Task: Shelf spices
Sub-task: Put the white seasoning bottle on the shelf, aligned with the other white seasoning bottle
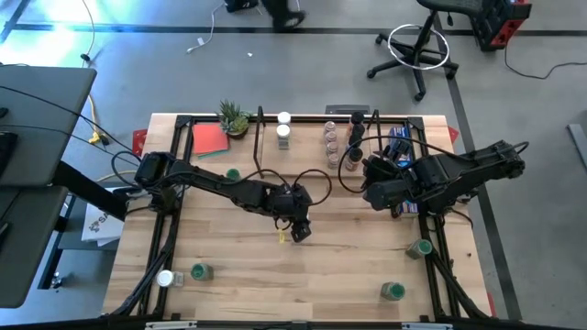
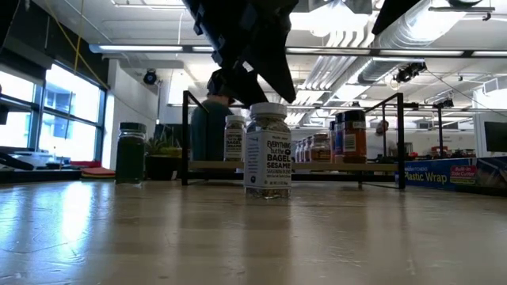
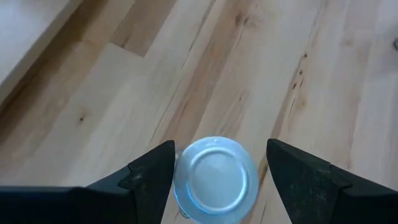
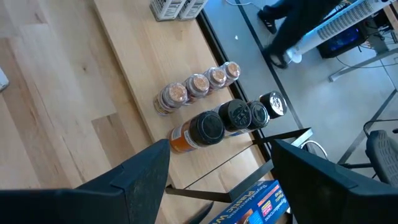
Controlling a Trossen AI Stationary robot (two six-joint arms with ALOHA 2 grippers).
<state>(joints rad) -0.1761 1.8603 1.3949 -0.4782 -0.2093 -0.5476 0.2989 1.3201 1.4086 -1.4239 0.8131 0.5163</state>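
A clear jar with a silvery top [image 3: 214, 180] and a sesame-bagel label [image 2: 267, 150] stands upright on the table's middle. My left gripper [image 1: 298, 226] hangs over it, open. Its fingers [image 3: 155, 177] stand on either side of the jar's top, and in the low view their ends [image 2: 261, 91] sit just above it. The shelf [image 1: 307, 124] runs along the far edge and holds brown-filled clear-topped jars [image 4: 196, 84] and black-topped jars [image 4: 236, 115]. My right gripper [image 1: 371, 194] waits open near the shelf's right part [image 4: 227, 186].
Loose jars stand on the table: green ones [image 1: 232, 174], [image 1: 200, 271], [image 1: 394, 291], [image 1: 420, 247] and a white-topped one [image 1: 165, 278]. A potted plant [image 1: 234, 117] and a red flat thing [image 1: 211, 139] sit at the far left. A blue box [image 1: 399, 142] is at the far right.
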